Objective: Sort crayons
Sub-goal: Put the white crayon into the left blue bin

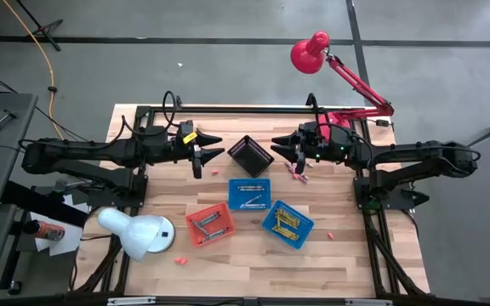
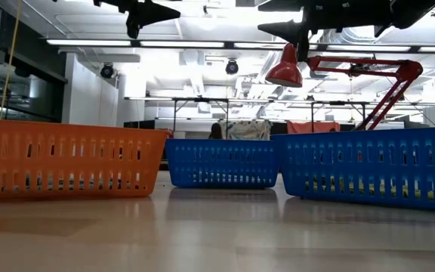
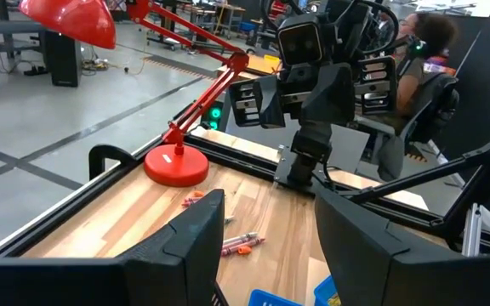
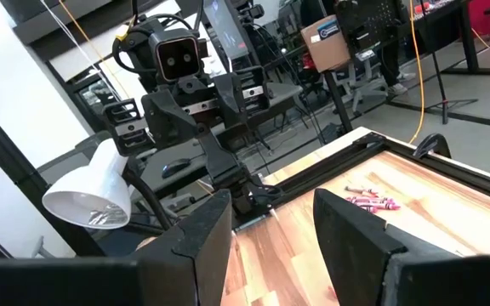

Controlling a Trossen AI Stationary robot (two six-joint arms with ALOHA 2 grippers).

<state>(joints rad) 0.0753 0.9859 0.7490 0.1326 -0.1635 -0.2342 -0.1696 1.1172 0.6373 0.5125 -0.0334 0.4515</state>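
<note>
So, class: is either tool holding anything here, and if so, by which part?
Nothing is held. The left tool and right tool both hover open and empty above the table.

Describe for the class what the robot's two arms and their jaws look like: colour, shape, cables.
Both the left arm and the right arm are black and jointed, with black cables looping near the wrists. Each ends in two dark, tapered, wedge-shaped jaws: left gripper, right gripper. A boxy black camera housing sits at each wrist.

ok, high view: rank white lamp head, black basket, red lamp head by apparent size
1. white lamp head, clearly largest.
2. black basket.
3. red lamp head; close to the basket, and it sits raised nearer the camera, so that order is unsure.
</note>
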